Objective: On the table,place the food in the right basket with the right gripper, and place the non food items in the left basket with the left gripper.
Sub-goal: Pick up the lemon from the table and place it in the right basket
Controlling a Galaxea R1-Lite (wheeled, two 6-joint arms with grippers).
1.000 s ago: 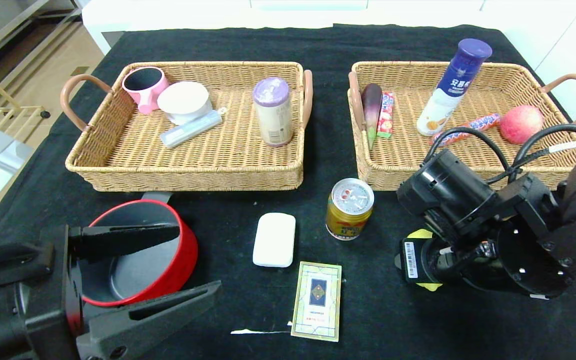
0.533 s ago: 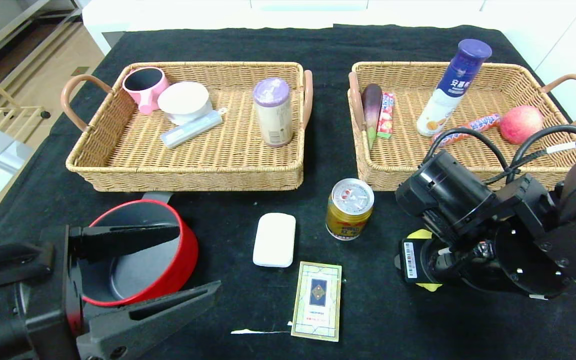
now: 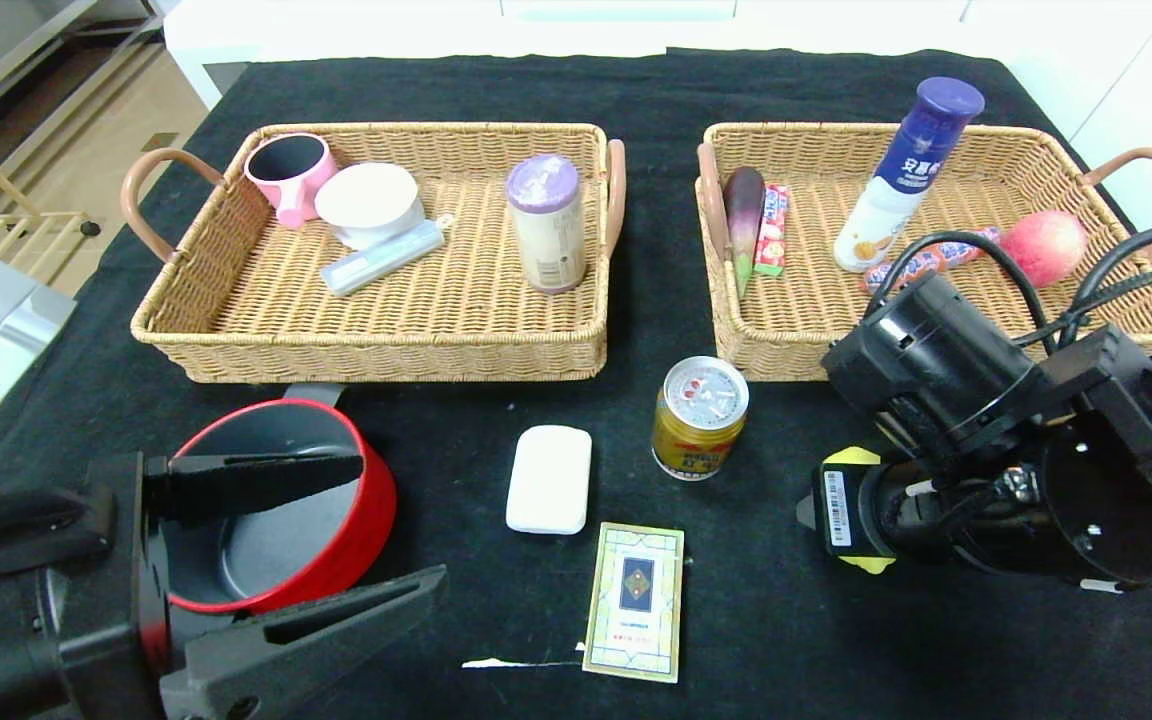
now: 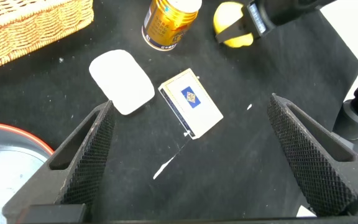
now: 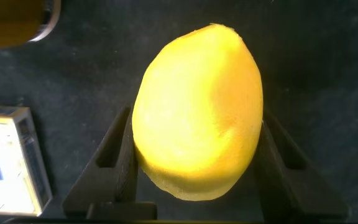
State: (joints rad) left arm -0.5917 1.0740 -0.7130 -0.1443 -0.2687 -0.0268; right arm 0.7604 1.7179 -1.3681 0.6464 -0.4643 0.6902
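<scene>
Clamped on the lemon (image 5: 197, 112), the right gripper (image 3: 851, 510) hangs low over the near right part of the table (image 3: 786, 640), its two black fingers (image 5: 114, 155) pressed against opposite sides of the fruit. From the head view only slivers of yellow show at the gripper's tip; the bulky black wrist and its looping cables lie across the near edge of the right basket (image 3: 1086, 160). The arm reaches in from the right, its tip pointing left and down toward the cloth.

At the near left, the left gripper (image 3: 326, 540) has its long tapered fingers (image 4: 82, 158) spread wide. It hangs high, pointing toward the middle of the table, one finger lying across the mouth of the red pot (image 3: 356, 530) and the other on the near side of the pot.

Between the two arms the gold can (image 3: 699, 418) stands upright just in front of the right basket's near left corner. Left of the can lies the white block (image 3: 548, 479), and nearer than both lies the cream card box (image 3: 635, 601), flat on the cloth. The white-and-blue bottle (image 3: 906, 170) stands tilted inside the right basket. The left basket (image 3: 386, 350) sits on the far left of the table, just beyond the pot.
</scene>
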